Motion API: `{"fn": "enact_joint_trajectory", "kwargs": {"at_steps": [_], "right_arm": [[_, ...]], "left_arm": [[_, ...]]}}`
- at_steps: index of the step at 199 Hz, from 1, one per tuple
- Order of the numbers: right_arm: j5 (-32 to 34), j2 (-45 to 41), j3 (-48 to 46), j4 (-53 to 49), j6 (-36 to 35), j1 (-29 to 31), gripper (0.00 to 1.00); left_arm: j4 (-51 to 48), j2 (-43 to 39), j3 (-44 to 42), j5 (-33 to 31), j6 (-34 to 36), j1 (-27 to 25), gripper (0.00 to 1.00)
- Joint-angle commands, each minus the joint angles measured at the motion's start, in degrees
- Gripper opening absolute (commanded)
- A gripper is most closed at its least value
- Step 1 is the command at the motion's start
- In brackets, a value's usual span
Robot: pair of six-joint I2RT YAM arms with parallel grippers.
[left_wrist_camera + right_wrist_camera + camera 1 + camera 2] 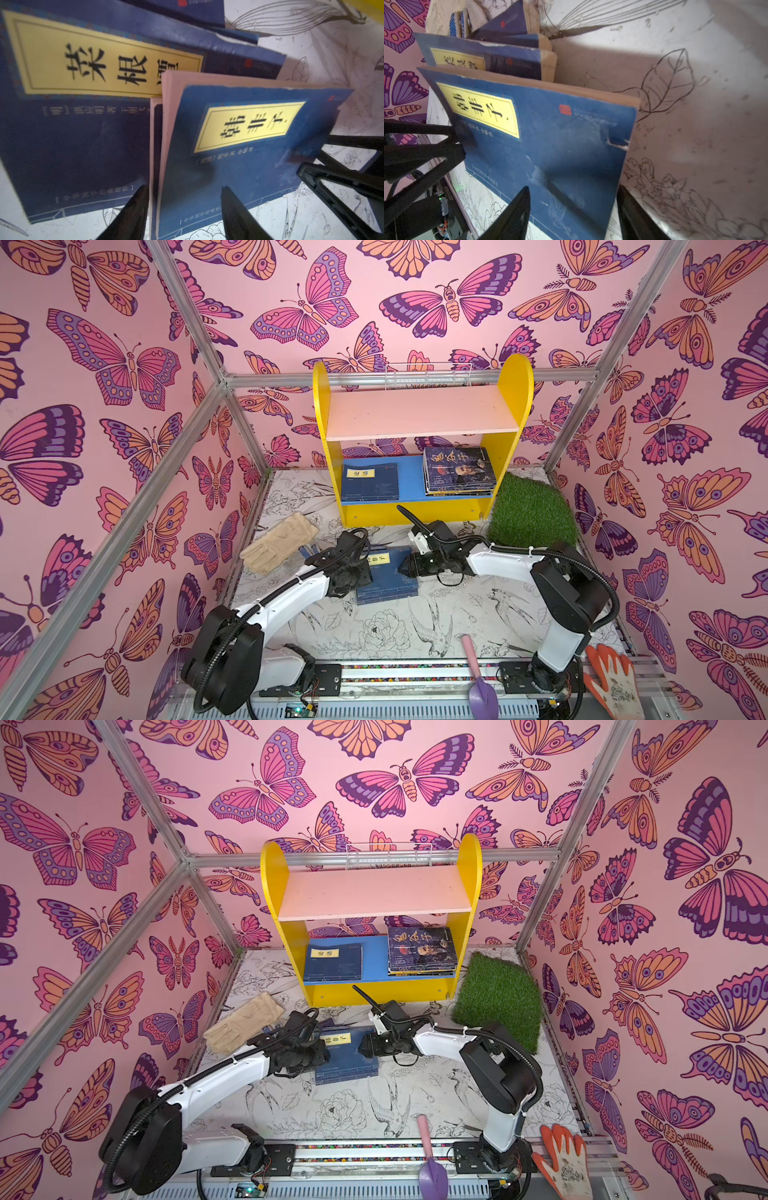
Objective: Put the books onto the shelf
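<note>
A pile of navy books [386, 578] with yellow title labels lies on the table in front of the shelf [419, 414]. My left gripper [184, 193] is open, one finger beside the top book's [239, 166] page edge and one over its cover. From the opposite side my right gripper [573, 193] is open too, with one finger over the same cover [560, 145] and one past its edge. In both top views the two grippers [365, 572] [401, 568] face each other across the pile. On the blue lower board lie one navy book [370, 481] and a stack [459, 470] topped by a portrait cover.
A beige glove [278, 543] lies left of the pile and a green turf patch [532, 510] right of the shelf. A purple trowel [478, 676] and an orange glove [615, 680] lie at the front edge. A white wire basket [428, 375] hangs behind the shelf.
</note>
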Motion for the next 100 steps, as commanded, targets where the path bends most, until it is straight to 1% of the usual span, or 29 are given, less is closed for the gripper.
{"fn": "enact_joint_trajectory", "kwargs": {"at_steps": [1,36,58,100], "right_arm": [[4.8,-2.4,-1.2,-0.5,-0.5,-0.9,0.65],[4.9,-2.5,-2.1,0.3,0.2,-1.5,0.65],[3.8,-2.1,-2.3,0.9,0.7,-1.5,0.65],[2.8,-1.5,-2.5,1.3,1.1,-1.7,0.65]], "left_arm": [[0.4,-3.2,0.5,-2.1,0.7,-0.2,0.61],[0.3,-4.5,0.3,-0.3,2.6,-0.2,0.62],[0.4,-3.8,0.2,1.3,3.1,-0.3,0.62],[1.6,-2.3,-0.5,2.0,2.9,-0.3,0.62]]}}
